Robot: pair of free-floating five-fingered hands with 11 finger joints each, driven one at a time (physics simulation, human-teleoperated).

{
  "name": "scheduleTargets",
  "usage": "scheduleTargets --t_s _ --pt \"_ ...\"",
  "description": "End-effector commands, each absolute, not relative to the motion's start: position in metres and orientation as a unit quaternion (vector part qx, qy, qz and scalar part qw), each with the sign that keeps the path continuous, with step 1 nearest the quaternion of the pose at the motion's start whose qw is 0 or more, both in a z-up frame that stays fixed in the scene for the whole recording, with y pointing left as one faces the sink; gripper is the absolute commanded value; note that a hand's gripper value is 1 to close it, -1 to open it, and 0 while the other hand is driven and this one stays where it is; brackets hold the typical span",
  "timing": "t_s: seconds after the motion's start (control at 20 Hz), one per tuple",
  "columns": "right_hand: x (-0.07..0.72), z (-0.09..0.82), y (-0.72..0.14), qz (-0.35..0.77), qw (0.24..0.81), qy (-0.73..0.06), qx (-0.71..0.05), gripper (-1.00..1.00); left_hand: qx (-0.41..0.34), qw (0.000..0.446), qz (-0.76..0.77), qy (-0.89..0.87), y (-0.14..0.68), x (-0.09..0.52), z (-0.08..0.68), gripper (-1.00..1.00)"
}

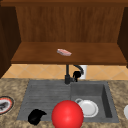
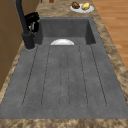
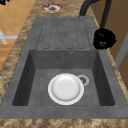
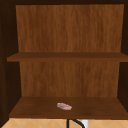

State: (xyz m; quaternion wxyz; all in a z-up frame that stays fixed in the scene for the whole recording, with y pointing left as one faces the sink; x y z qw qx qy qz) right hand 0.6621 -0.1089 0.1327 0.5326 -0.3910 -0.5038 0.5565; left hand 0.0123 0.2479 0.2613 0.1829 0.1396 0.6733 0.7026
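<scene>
Black right hand (image 1: 76, 74), fingers curled around the faucet handle (image 1: 73, 79); left hand (image 1: 35, 116) hangs relaxed, well apart.

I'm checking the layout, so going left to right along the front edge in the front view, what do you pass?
Red-rimmed plate → left hand in front of the sink's drainboard → red ball → white plate in the basin.
</scene>
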Motion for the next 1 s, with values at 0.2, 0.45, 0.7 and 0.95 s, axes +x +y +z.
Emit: scheduleTargets --t_s 0.2,0.45,0.7,0.95 --pt "0.661 0.108 -0.126 0.525 0.534 -0.540 -0.383 1.00 0.140 0.183 0.703 0.673 0.248 0.012 0.261 0.00" --pt "0.651 0.101 -0.129 0.509 0.508 -0.560 -0.411 1.00 0.140 0.183 0.703 0.673 0.248 0.012 0.261 0.00" --pt "0.645 0.096 -0.128 0.490 0.484 -0.579 -0.437 1.00 0.140 0.183 0.703 0.673 0.248 0.012 0.261 0.00" --pt "0.641 0.091 -0.127 0.475 0.463 -0.591 -0.460 1.00 0.140 0.183 0.703 0.673 0.248 0.012 0.261 0.00"
